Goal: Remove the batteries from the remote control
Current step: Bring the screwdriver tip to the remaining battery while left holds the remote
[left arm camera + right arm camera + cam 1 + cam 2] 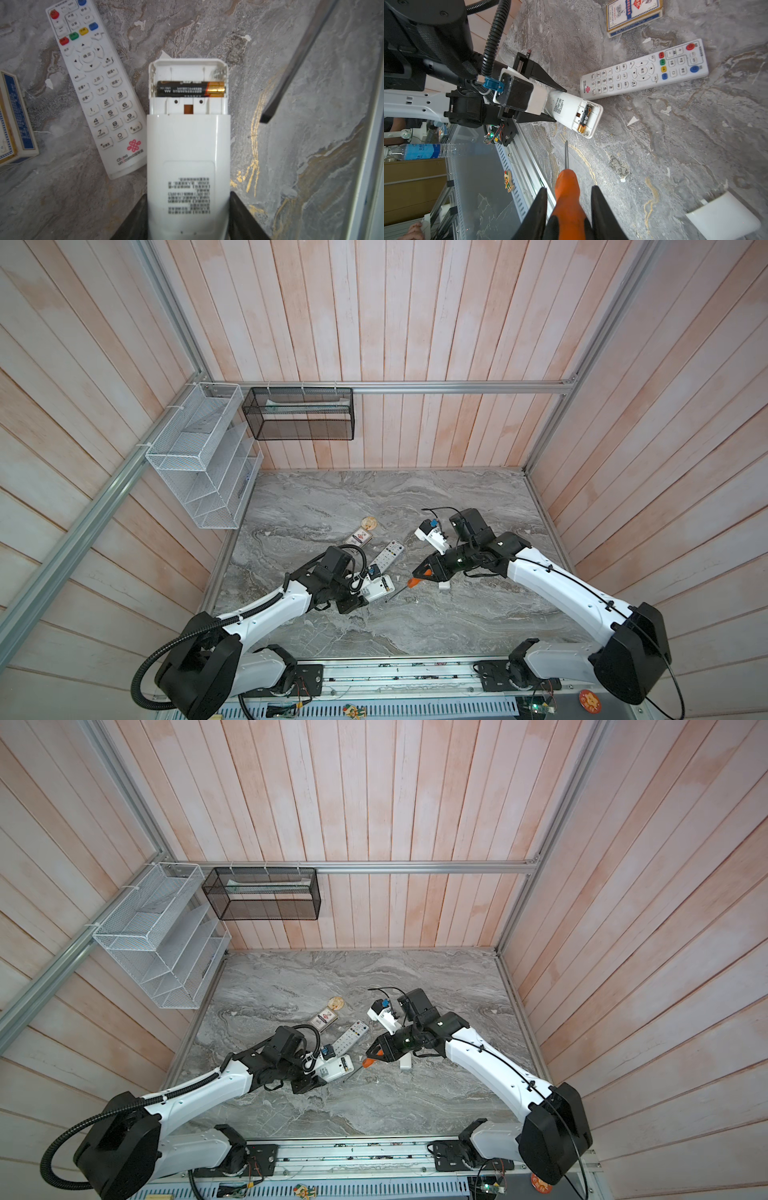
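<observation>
Black battery (190, 89), gold end (AAA), in open remote (188, 158); L gripper (188, 195) grips remote, R gripper (569, 188) screwdriver (568, 199).

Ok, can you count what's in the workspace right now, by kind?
Remotes: 2 (open-backed remote, face-up remote)
Battery: 1, in the open-backed remote
Screwdriver: 1
White cover: 1
Card box: 1
Round disc: 1
Total: 7

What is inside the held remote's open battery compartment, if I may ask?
One battery lies in one bay; the other bay shows only its spring. Whatever is beneath the battery is covered.
</observation>
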`<action>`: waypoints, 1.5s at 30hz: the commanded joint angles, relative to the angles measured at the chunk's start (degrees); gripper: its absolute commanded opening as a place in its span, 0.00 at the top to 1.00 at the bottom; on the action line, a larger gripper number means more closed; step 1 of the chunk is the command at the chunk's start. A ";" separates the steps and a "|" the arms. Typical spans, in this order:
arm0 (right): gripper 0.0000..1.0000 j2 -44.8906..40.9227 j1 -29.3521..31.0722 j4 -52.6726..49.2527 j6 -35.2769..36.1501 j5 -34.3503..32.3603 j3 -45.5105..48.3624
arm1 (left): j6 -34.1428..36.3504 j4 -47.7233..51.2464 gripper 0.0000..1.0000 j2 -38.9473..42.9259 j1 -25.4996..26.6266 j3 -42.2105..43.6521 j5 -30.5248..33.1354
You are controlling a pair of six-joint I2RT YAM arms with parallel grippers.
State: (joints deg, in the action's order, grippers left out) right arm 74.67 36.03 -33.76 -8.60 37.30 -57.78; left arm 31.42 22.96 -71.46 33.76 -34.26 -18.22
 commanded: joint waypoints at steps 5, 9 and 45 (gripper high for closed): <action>1.00 1.76 0.78 5.09 -1.56 1.92 -1.10 | 1.05 -0.72 0.84 1.17 0.34 0.23 1.25; 1.00 3.18 0.72 3.45 0.11 1.15 -2.17 | 0.79 -1.60 0.84 2.27 0.61 1.08 1.51; 1.00 6.60 -0.34 -3.03 9.22 -6.05 -5.85 | 1.54 -1.41 0.84 -0.08 4.64 1.76 1.83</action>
State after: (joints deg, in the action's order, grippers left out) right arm 80.29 35.79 -34.76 -1.67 32.36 -62.02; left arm 31.90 22.92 -72.73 38.22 -32.97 -15.73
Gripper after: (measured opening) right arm 0.314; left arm 0.554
